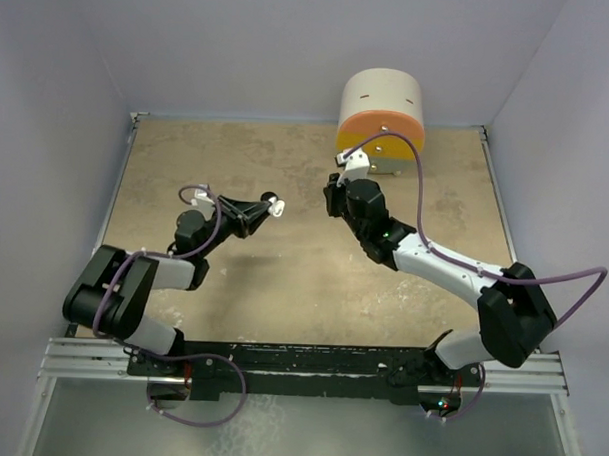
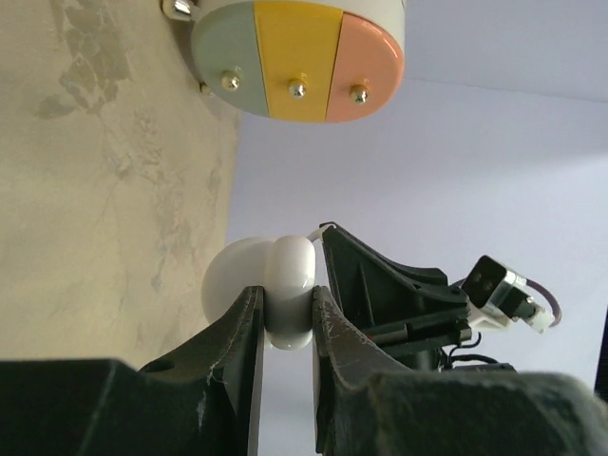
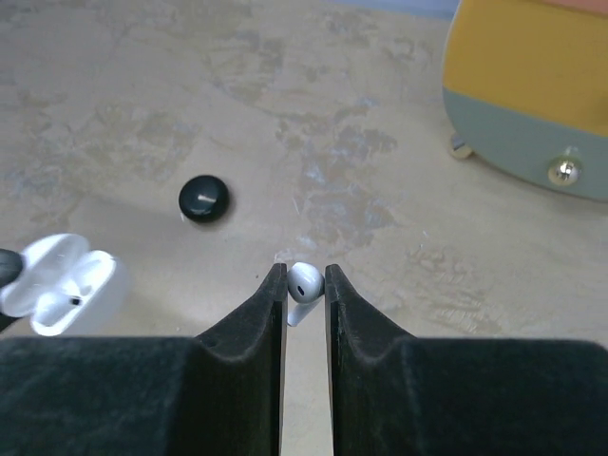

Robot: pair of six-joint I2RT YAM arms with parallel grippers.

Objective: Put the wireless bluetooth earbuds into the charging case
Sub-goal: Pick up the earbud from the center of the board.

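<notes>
Right tool (image 3: pixel 305 274) grips earbud (image 3: pixel 304 283); left tool (image 2: pixel 286 296), case (image 2: pixel 249 271) (open).

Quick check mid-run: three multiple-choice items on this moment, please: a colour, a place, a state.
1. What colour is the earbud in the right claw?
A) black
B) white
C) yellow

2. Where is the charging case?
A) in the right claw
B) in the left claw
C) out of every view

3. How is the case's lid?
A) open
B) shut
C) taken off

Answers:
1 B, a white bud sits between the fingers in the right wrist view.
2 B, the left wrist view shows its fingers clamped on the case.
3 A, the right wrist view shows the lid swung back.
</notes>
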